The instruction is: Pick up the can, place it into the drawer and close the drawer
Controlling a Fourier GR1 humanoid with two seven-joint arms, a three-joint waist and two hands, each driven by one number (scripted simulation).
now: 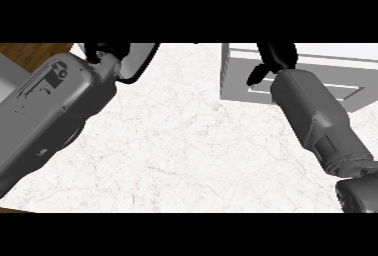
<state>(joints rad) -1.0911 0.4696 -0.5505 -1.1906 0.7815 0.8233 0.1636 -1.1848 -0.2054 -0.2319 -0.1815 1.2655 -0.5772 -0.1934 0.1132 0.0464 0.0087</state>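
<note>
No can shows anywhere in the head view. A grey drawer unit (310, 65) stands on the white marble counter (184, 150) at the back right, with a recessed rectangular frame (347, 92) on its near side. My right hand (277, 52) is over that unit, partly cut off by the view's top edge, and its forearm (317, 120) runs down to the lower right. Only a small black part of my left hand (102, 50) shows at the top left, beyond its large grey forearm (52, 100). Whether either hand holds anything is hidden.
A pale curved thing with a dark rim (140, 60) lies right beside my left hand at the back. Brown wood (29, 48) shows past the counter's left edge, and again at the lower left corner (11, 210).
</note>
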